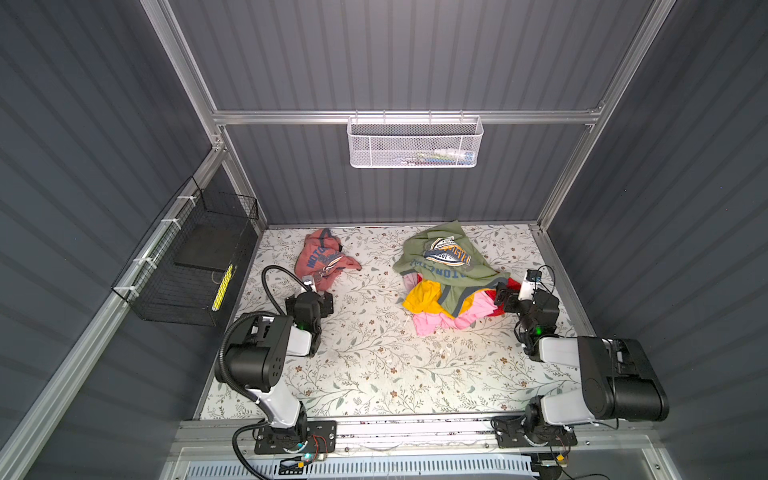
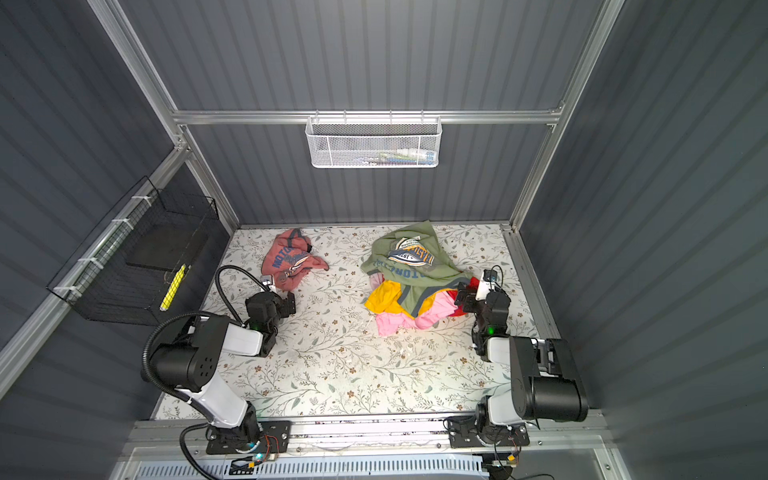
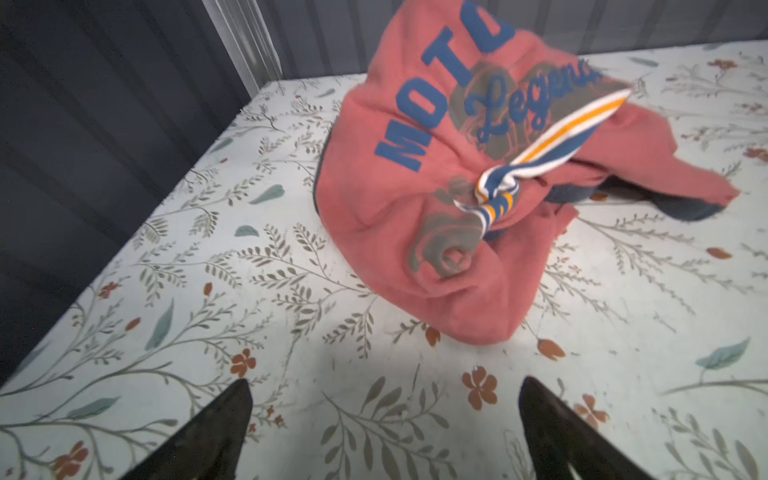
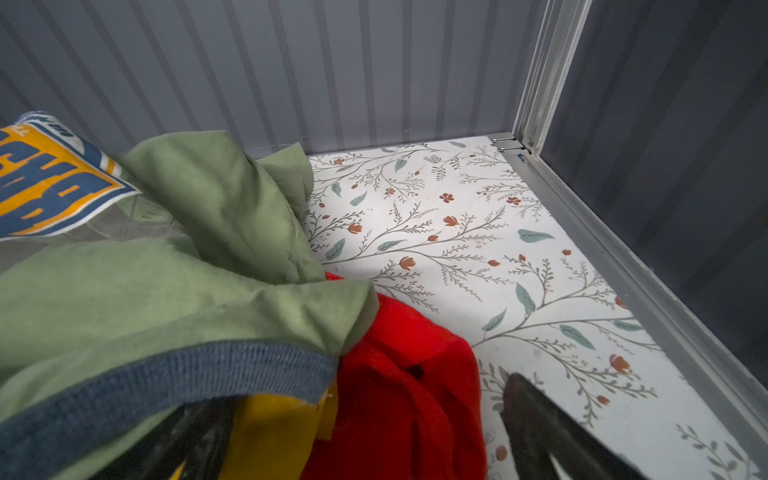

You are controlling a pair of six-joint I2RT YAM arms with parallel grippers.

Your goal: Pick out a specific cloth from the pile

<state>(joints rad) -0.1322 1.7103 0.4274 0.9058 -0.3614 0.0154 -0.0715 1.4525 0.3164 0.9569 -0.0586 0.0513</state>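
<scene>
Logging cloth (image 1: 320, 259) well apart from pile (image 1: 449, 286); left claw (image 3: 386, 381), right claw (image 4: 361, 399) gape empty; I risk right snagging red garment (image 4: 415, 340) if closed.

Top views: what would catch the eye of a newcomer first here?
The pile of bright garments, olive green on top, stands out at the back right of the table. The salmon-pink T-shirt lies alone at the back left, with the open left gripper near it.

Crumpled salmon-pink T-shirt (image 3: 478, 208) on floral tabletop (image 3: 208, 291), fingers (image 3: 216, 432) spread, empty
</scene>
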